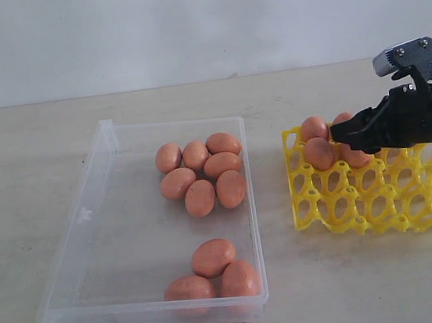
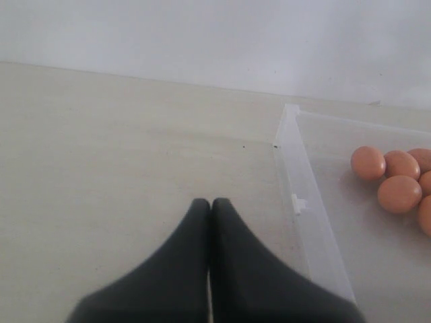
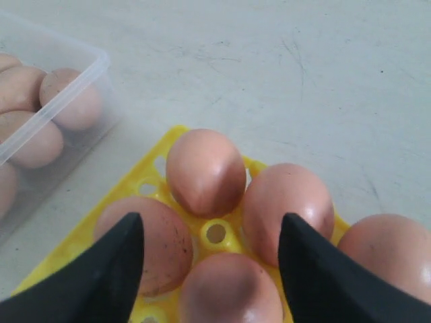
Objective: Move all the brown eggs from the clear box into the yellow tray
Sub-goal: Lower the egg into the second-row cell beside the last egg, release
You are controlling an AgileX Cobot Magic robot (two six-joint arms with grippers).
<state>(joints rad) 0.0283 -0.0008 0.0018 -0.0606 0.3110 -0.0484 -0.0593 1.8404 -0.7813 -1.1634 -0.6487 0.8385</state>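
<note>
The clear box [image 1: 75,234] holds several brown eggs [image 1: 202,175] bunched at its far end and three more [image 1: 214,272] at its near end. To its right the yellow tray [image 1: 363,206] carries several eggs [image 1: 319,153] in its far left corner. My right gripper [image 1: 339,137] hovers over that corner, open. In its wrist view the gripper [image 3: 210,222] straddles one seated egg [image 3: 229,289] with a gap on each side, and other eggs [image 3: 205,168] fill the neighbouring cups. My left gripper [image 2: 210,202] is shut and empty over bare table, beside the box wall [image 2: 303,195].
The pale table runs back to a white wall. The left arm is out of the exterior view. Most tray cups [image 1: 411,208] toward the near and right side stand without eggs. The box corner [image 3: 67,74] lies close to the tray corner [image 3: 151,171].
</note>
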